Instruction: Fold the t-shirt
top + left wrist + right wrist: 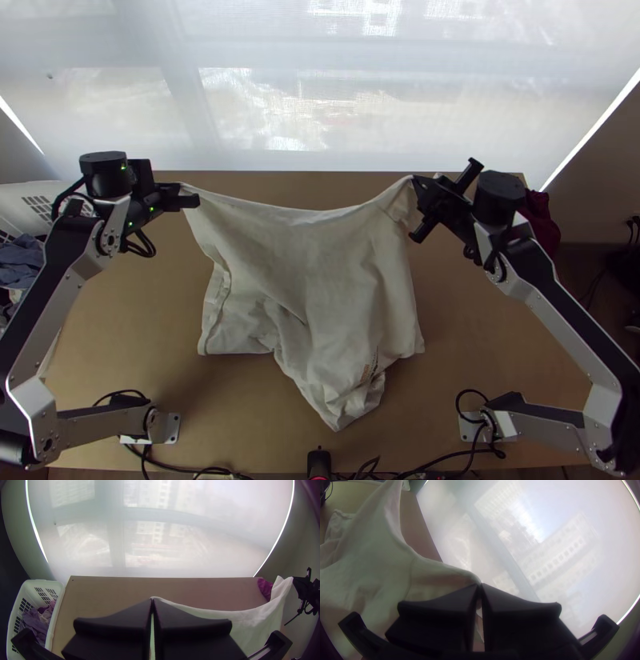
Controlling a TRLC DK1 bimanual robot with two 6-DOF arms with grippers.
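Note:
The off-white t-shirt (312, 264) hangs stretched between both grippers over the table, its top edge sagging, its lower part bunched on the tabletop. At its upper left corner, my left gripper (190, 196) is shut on the cloth. My right gripper (418, 186) is shut on the upper right corner. In the left wrist view the left gripper (152, 601) pinches the end of the t-shirt's edge (246, 621). In the right wrist view the right gripper (480, 586) has its fingers closed on a corner of the t-shirt (386, 566).
A white laundry basket (58, 603) with clothes stands beside the table's left end. Dark red cloth (541, 220) lies at the far right edge. The brown tabletop (120, 320) shows around the shirt. Cables (416, 470) run along the near edge.

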